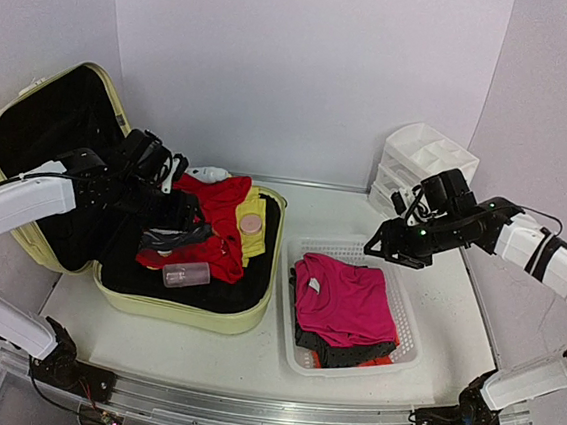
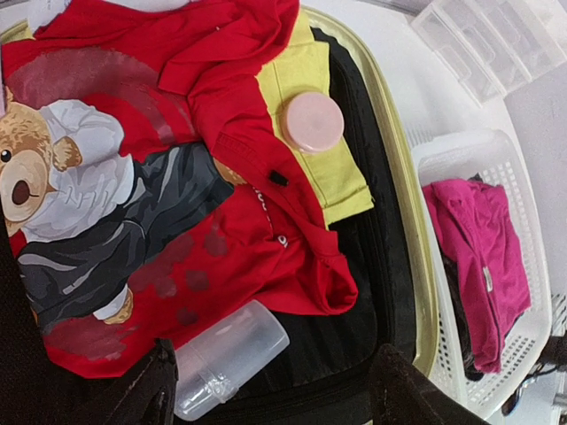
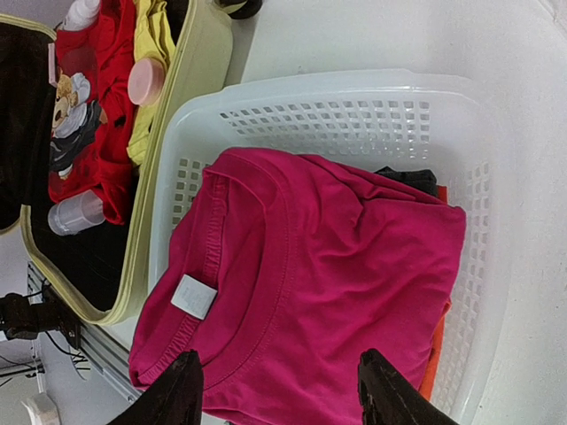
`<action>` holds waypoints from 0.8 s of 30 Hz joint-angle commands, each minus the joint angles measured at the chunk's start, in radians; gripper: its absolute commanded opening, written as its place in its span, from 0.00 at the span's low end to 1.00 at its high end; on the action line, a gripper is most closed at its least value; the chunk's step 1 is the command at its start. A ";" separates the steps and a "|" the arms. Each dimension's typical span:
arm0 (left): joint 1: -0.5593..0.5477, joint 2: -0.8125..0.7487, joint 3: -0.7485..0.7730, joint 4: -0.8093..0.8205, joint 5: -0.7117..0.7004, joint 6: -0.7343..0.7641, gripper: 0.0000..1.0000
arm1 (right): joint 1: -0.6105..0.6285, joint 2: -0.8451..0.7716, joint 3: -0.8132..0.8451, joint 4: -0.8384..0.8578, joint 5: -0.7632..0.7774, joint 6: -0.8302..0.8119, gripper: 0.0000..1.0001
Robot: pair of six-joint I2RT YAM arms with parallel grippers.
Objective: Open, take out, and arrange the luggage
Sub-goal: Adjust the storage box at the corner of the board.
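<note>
Unpacking the open luggage: left fingers, spread above the red shirt, must drop and pinch it; right fingers spread, empty.

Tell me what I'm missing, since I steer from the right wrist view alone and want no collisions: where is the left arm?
Observer: The left arm reaches over the open luggage, its jaws apart and empty close to the clear bottle.
Operator: Anything behind my arm?
Observer: A white drawer organizer stands at the far right, beyond the basket.
Operator: And the lid?
Observer: The lid leans open toward the left, its black lining showing.
</note>
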 commanded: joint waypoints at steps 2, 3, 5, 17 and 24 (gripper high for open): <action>-0.001 -0.005 -0.002 -0.056 -0.012 0.117 0.80 | 0.000 0.008 0.049 0.053 -0.028 0.002 0.59; -0.001 -0.008 -0.007 -0.060 -0.024 0.119 0.80 | 0.000 0.009 0.049 0.055 -0.030 0.002 0.59; -0.001 -0.010 -0.010 -0.062 -0.035 0.117 0.80 | 0.000 0.015 0.050 0.059 -0.037 0.004 0.59; 0.118 0.007 0.037 -0.143 -0.211 0.007 0.81 | 0.000 0.047 0.075 0.071 -0.051 0.007 0.62; 0.135 0.009 0.044 -0.150 -0.231 0.022 0.80 | 0.000 0.022 0.059 0.071 -0.033 0.008 0.64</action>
